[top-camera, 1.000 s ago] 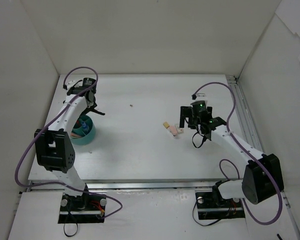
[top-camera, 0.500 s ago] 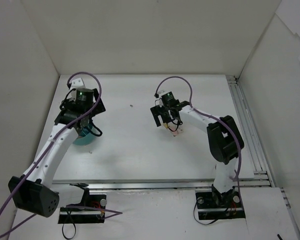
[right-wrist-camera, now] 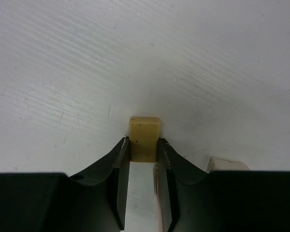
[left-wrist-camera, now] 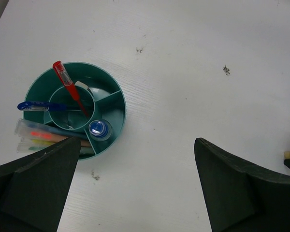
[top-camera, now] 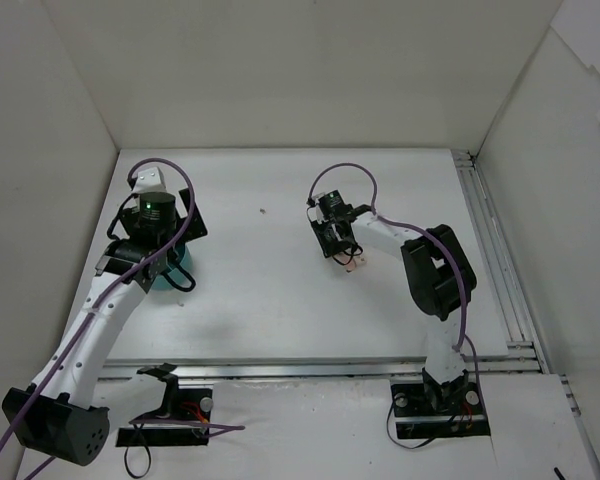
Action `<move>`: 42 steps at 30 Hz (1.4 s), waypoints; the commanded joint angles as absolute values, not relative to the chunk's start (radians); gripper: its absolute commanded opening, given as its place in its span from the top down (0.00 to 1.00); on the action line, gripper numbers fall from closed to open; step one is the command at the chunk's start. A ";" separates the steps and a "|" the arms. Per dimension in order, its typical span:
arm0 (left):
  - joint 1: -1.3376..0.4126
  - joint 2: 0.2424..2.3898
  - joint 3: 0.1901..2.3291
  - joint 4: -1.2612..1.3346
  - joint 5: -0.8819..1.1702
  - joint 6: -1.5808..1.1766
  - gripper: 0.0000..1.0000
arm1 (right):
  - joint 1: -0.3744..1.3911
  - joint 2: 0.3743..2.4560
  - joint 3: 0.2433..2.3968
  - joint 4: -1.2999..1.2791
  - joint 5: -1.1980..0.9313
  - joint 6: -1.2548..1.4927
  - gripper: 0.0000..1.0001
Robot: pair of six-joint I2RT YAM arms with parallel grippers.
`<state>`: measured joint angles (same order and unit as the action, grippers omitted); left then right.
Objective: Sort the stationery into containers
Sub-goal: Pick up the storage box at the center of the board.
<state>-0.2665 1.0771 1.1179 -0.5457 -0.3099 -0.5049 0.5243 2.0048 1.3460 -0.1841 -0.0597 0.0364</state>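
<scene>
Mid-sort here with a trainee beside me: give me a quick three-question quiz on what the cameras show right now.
1. True or false: the right gripper is closed on the tan eraser.
2. The tube standing in the teal cup has a cap of which colour? A red, B blue, C yellow.
3. Fill the gap: the left gripper is ____ and holds nothing.
Key: 1 true; 2 B; 3 open.
</scene>
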 commanded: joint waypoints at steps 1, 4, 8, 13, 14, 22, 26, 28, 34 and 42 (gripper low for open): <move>-0.261 1.057 1.123 -0.476 -0.298 -0.494 0.00 | 0.523 1.976 1.342 -0.212 -0.029 0.034 0.81; -0.261 1.061 1.120 -0.450 -0.253 -0.483 0.00 | 0.523 1.964 1.347 -0.201 -0.034 0.018 0.94; -0.261 1.078 1.114 -0.401 -0.135 -0.462 0.00 | 0.525 1.877 1.312 -0.143 -0.145 -0.042 1.00; -0.261 1.134 1.103 -0.335 0.206 -0.404 0.00 | 0.540 1.625 1.111 0.107 -0.474 -0.139 0.98; -0.261 1.146 1.098 -0.298 0.260 -0.396 0.00 | 0.543 1.541 1.035 0.200 -0.518 -0.153 0.97; -0.267 1.347 1.077 -0.118 0.802 -0.452 0.00 | 0.560 1.370 0.942 0.295 -0.716 -0.196 0.94; -0.299 1.400 1.069 -0.020 0.882 -0.497 0.00 | 0.571 1.368 0.954 0.278 -0.710 -0.209 0.94; -0.330 1.404 1.068 -0.008 0.864 -0.508 0.00 | 0.574 1.367 0.972 0.241 -0.698 -0.233 0.94; -0.363 1.422 1.080 0.022 0.838 -0.525 0.00 | 0.603 1.387 0.994 0.239 -0.687 -0.239 0.94; -0.422 1.473 1.126 -0.023 0.810 -0.499 0.16 | 0.612 1.388 1.003 0.296 -0.634 -0.215 0.93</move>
<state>-0.4061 1.4700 1.0622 -0.0666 0.8066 -0.5087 0.6086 1.4052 0.9520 0.1993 -0.6407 -0.2180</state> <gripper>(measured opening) 0.861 0.224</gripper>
